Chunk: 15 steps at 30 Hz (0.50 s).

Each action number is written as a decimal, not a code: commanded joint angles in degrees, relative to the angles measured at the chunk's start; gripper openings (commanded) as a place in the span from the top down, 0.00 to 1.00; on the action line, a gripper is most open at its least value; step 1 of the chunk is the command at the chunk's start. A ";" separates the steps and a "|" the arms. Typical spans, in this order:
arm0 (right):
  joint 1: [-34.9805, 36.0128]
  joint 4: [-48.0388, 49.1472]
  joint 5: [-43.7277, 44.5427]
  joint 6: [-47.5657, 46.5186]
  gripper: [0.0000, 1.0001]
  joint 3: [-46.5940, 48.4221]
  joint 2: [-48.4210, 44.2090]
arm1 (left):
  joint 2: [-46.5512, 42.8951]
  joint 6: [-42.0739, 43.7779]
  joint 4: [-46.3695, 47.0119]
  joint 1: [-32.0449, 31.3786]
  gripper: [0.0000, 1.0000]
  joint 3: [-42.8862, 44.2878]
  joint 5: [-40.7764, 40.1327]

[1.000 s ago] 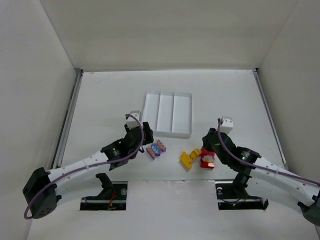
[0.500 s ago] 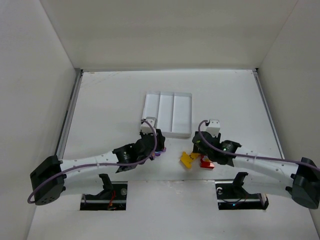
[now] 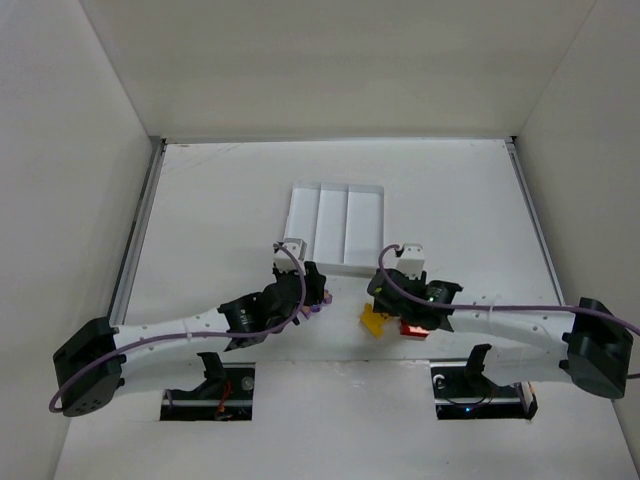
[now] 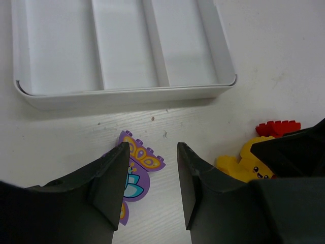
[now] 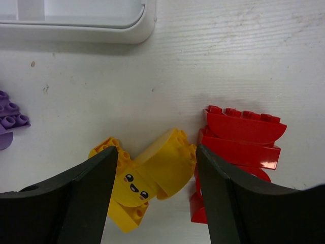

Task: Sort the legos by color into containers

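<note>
A purple lego [image 4: 139,157] with a printed pattern lies flat on the table, just short of the white tray [image 4: 127,96]. My left gripper [image 4: 152,152] hangs open over it; the left finger covers part of it and the rest reaches into the gap. A yellow lego [image 5: 152,173] with a printed face lies between the open fingers of my right gripper [image 5: 156,152]. A red lego [image 5: 244,140] sits against its right side, partly behind the right finger. From above, both grippers [image 3: 315,290] [image 3: 385,300] are low near the tray's [image 3: 330,266] front wall.
The tray's three long compartments hold nothing. The two grippers work close together, and the right arm's black body [image 4: 299,152] shows in the left wrist view. White walls ring the table [image 3: 200,200]. A corner of the purple lego [image 5: 7,122] shows left of the right gripper.
The left gripper has moved right, over the purple lego. The right gripper has moved left over the yellow lego. The legos have stayed where they were.
</note>
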 commanded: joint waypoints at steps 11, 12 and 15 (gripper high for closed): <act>2.63 -5.39 0.24 6.64 0.33 3.16 3.34 | -3.15 0.49 2.50 1.37 0.59 -1.46 -1.21; 2.63 -5.04 0.06 6.73 0.33 3.16 3.69 | -3.15 0.49 2.59 1.37 0.59 -1.54 -1.21; 3.24 -3.28 -0.55 6.12 0.35 4.65 5.44 | -3.15 0.67 2.85 1.54 0.58 -1.54 -1.13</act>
